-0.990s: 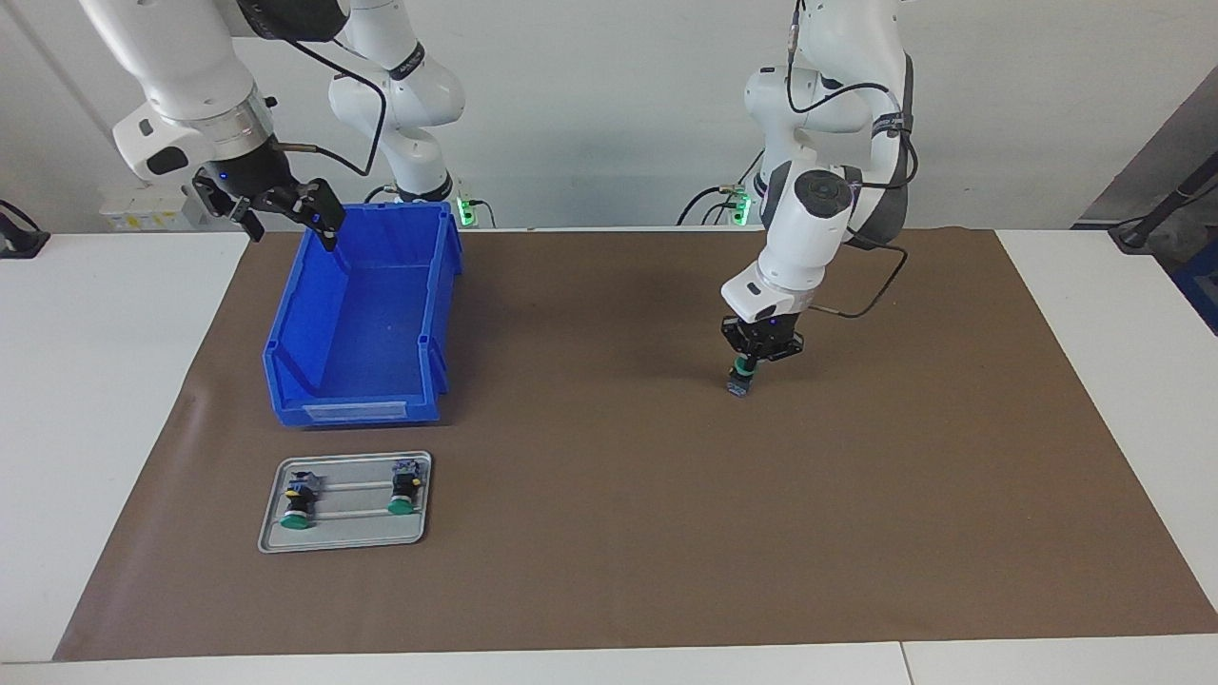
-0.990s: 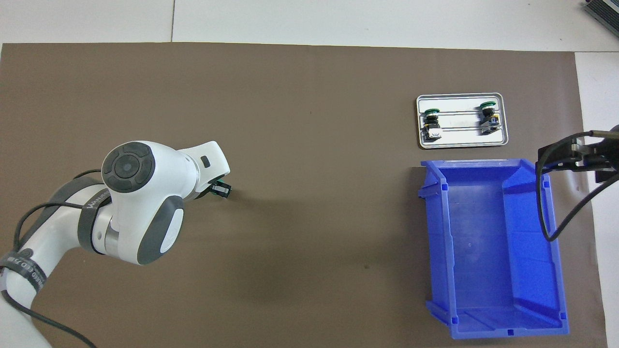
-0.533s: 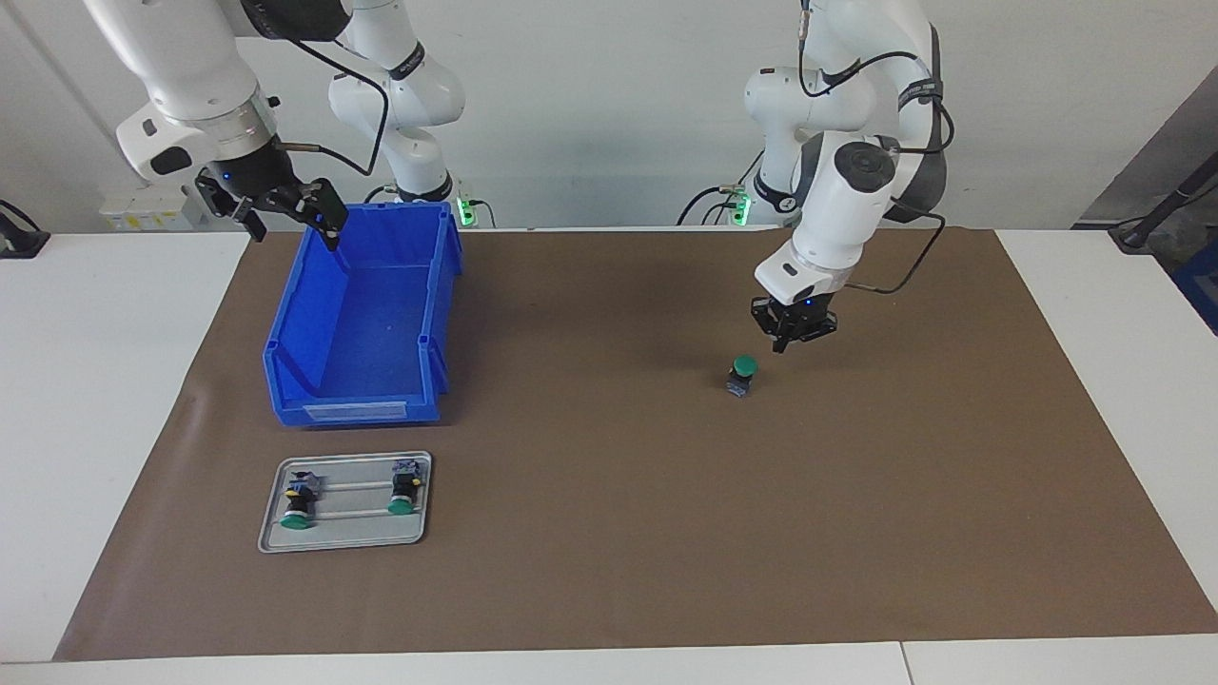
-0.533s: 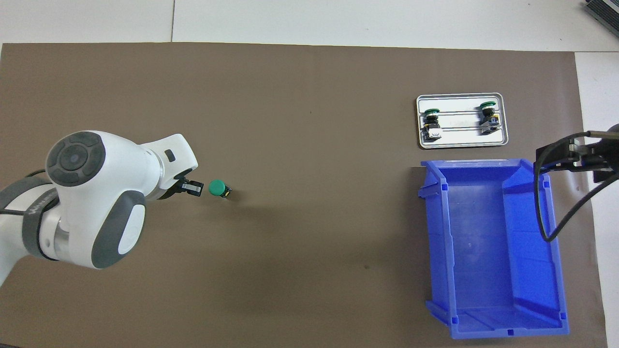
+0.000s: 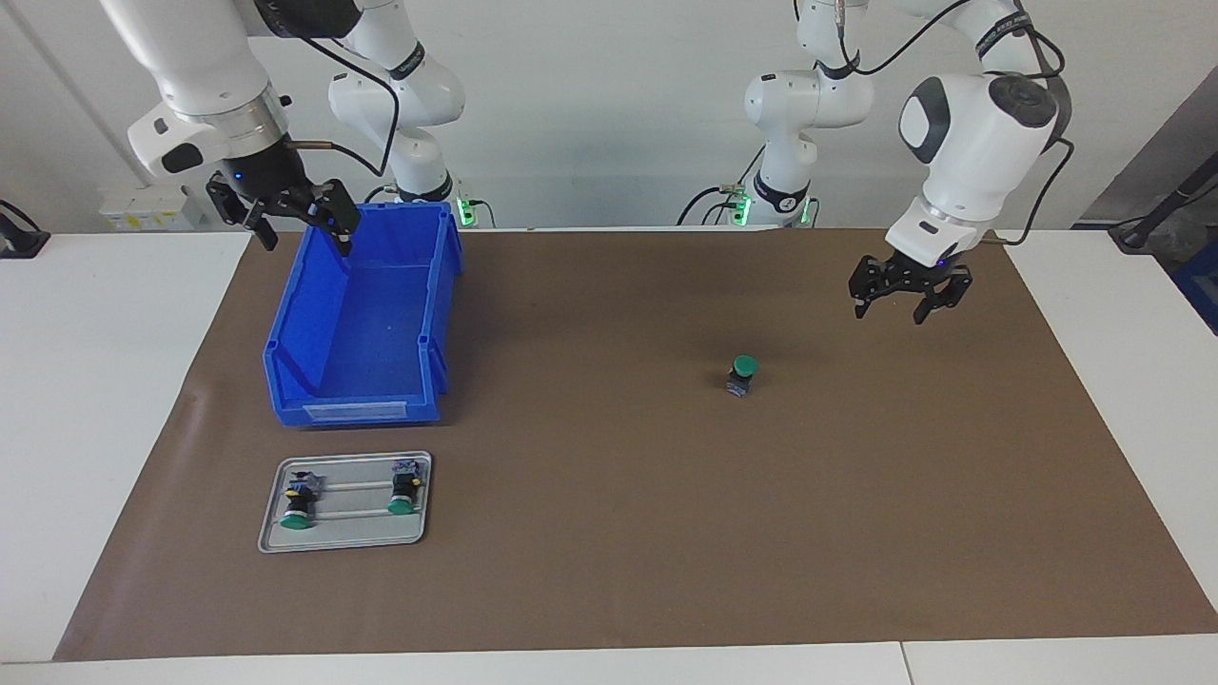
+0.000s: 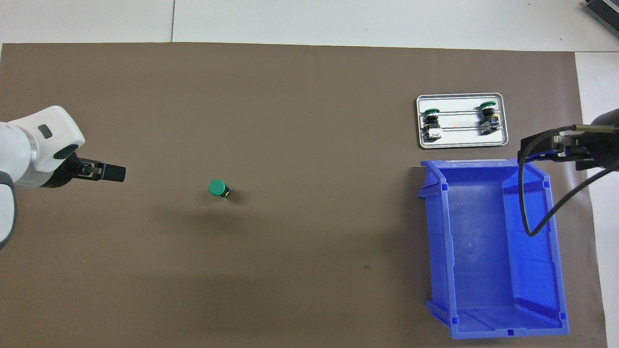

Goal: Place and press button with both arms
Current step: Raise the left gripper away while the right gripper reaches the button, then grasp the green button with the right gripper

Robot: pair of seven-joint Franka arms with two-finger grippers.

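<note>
the right gripper (image 5: 294, 218) hangs over the bin's (image 5: 314, 390) rim at the right arm's end of the brown mat (image 5: 609, 533), jaws apart and holding nothing. the tray (image 5: 343, 538), just farther from the robots than the bin, holds two spare buttons (image 5: 297, 501) lying down. bare mat lies all round the button (image 5: 741, 375), which stands upright, cap up. at its two o'clock in the facing view, the left gripper (image 5: 908, 297) hangs raised over the mat, jaws apart, empty.
</note>
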